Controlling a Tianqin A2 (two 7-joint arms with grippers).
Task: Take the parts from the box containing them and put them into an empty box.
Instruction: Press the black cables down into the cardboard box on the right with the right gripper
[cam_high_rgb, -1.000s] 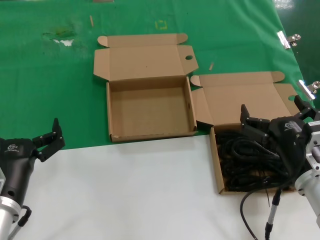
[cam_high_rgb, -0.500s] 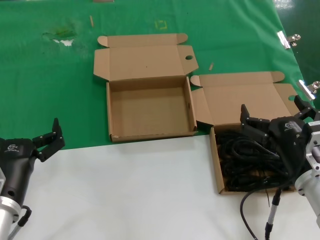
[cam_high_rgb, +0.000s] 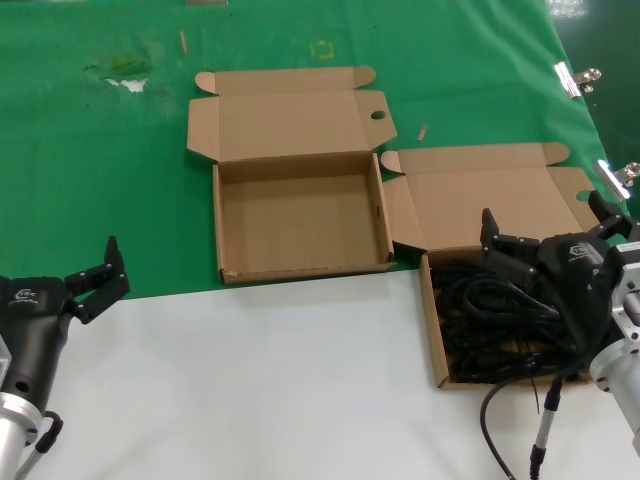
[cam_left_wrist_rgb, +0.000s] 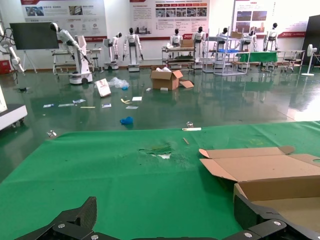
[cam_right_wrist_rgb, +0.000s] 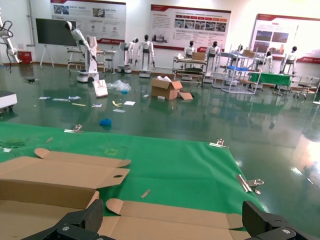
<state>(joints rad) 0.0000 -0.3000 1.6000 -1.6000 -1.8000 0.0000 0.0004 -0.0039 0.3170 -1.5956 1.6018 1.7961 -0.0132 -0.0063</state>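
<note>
Nothing is moved yet. The empty box (cam_high_rgb: 300, 215) at frame centre holds nothing; the box containing them (cam_high_rgb: 480, 300) at lower right holds all the parts (cam_high_rgb: 490, 320). Right gripper (cam_high_rgb: 545, 232) hovers there, fingers apart; left gripper (cam_high_rgb: 95, 280) waits lower left, fingers apart.

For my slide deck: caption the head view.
Right gripper, fingers open, over the cable-filled box; empty box alongside; left gripper idle.

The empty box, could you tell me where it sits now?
In the head view the empty box lies open on the green cloth, centre, left of the box containing them.
</note>
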